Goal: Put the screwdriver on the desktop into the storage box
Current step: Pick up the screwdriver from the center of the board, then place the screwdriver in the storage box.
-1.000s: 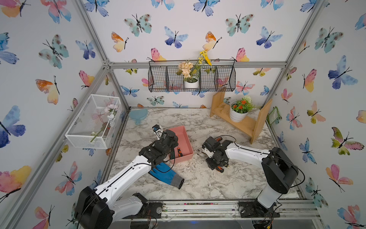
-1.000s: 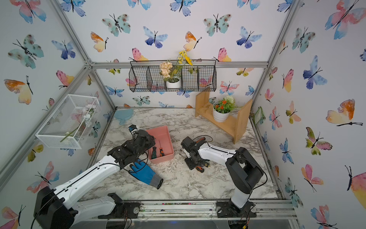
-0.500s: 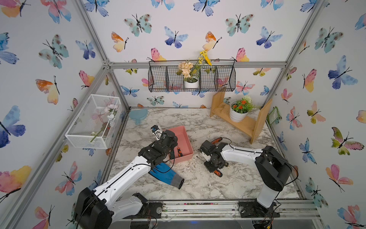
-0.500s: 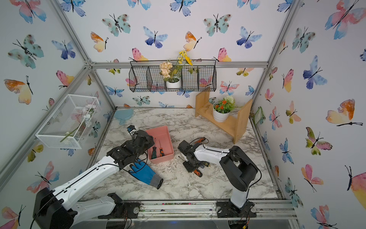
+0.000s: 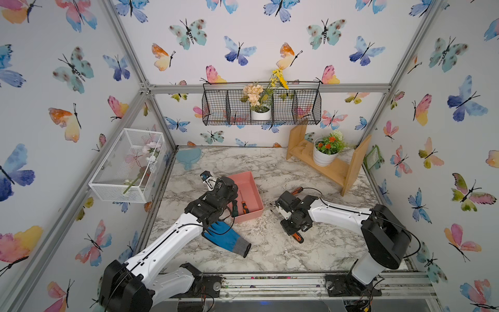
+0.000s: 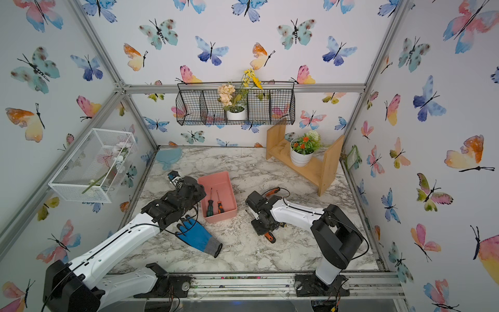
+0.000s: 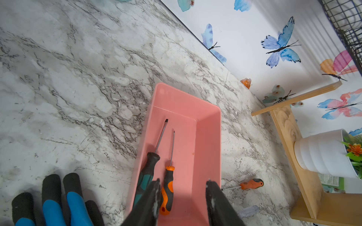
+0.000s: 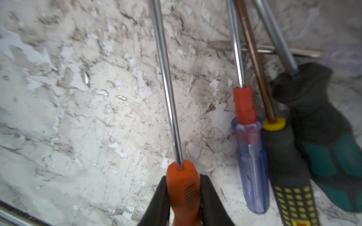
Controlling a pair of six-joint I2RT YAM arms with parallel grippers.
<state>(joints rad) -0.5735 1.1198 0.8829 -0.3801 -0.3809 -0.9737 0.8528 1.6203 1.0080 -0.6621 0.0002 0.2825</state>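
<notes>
Contact! A second ago the right gripper sat over the pile with its jaws apart. Now they've snapped in and are pinching the orange handle of the screwdriver, one pad on each flank, just behind where the shaft goes in. That settles the pick.

The screwdriver is out on the desktop, well to the right of the box. Its shaft points away from the wrist, and in both top views the handle's tail pokes out under the gripper. Whether it has left the surface yet, I can't tell.

Close alongside, but apart from it, lie the blue driver, the yellow driver and the green driver.

The left gripper has barely budged. It hovers over the near end of the box, jaws partly spread with nothing between them, and the glove lies under its arm. Two drivers already lie lengthwise in the box, with free floor beside them.

So the grab looks done, and what's left is the lift and the carry across. I'd say go straight up to clear the neighbours, then line the long shaft up with the box. Watch the left arm parked over the box: it could crowd the drop.
</notes>
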